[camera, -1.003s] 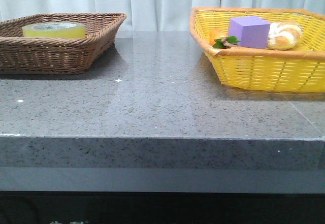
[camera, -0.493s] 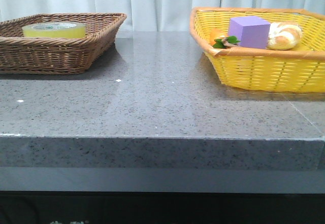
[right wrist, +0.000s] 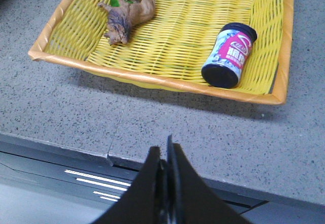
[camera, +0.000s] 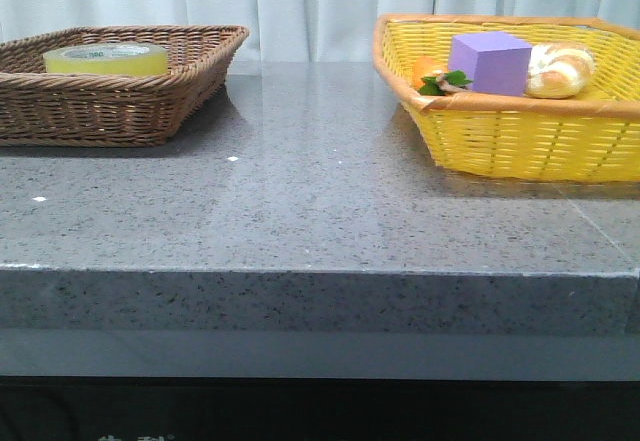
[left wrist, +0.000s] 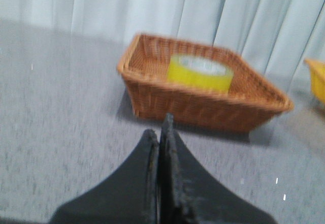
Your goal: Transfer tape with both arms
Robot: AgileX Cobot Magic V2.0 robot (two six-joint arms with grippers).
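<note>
— Grey stone counter (camera: 300,211), pale curtains behind. Where is our tape (camera: 106,58)?
— Flat in the brown basket (camera: 150,101), untouched. Our left gripper (left wrist: 161,132) and right gripper (right wrist: 165,155) are both clenched, empty.
— Then we should spread the left fingers and come down over the ring's wall.
</note>
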